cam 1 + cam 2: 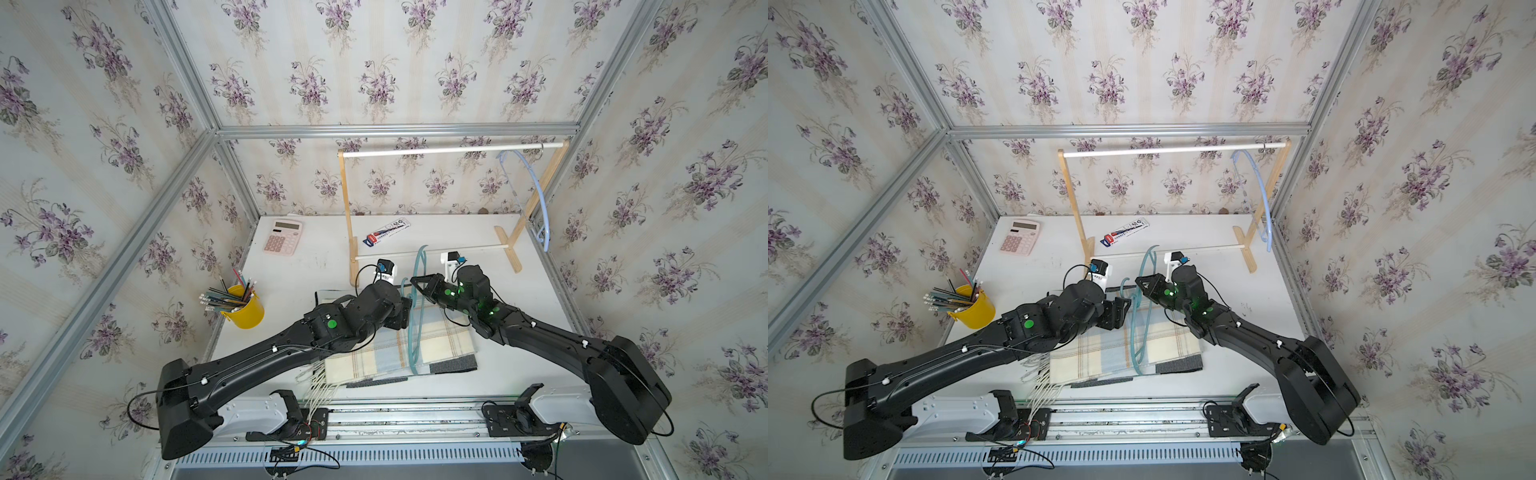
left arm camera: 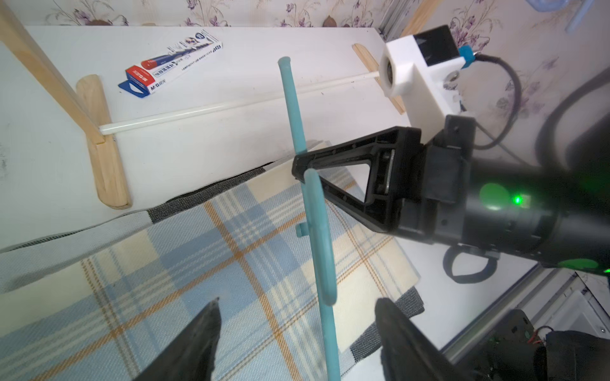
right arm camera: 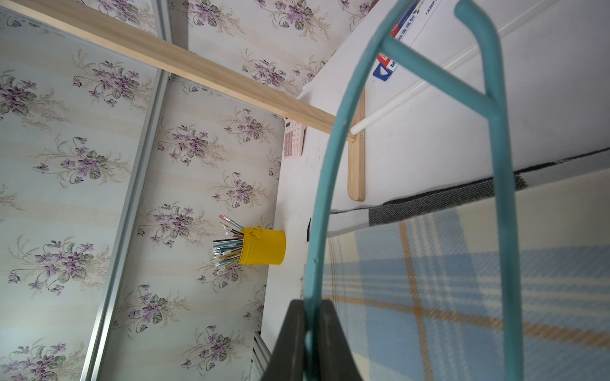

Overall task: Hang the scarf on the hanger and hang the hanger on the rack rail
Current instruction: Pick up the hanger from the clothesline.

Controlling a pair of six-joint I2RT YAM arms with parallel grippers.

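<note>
Scarf (image 1: 444,340) lies folded flat on the table (image 1: 299,266), its long axis running side to side and its fringe toward the left arm. Above it the teal hanger (image 3: 503,198) stands on edge, its long axis running from the back wall toward the robot. The right gripper (image 3: 310,316) is clamped on its curved rod. The left gripper (image 2: 297,306) has its fingers spread either side of a hanger rod.

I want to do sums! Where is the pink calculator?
In both top views the calculator lies at the far left corner of the table, beyond the yellow cup of pencils and left of the wooden rack.
</note>
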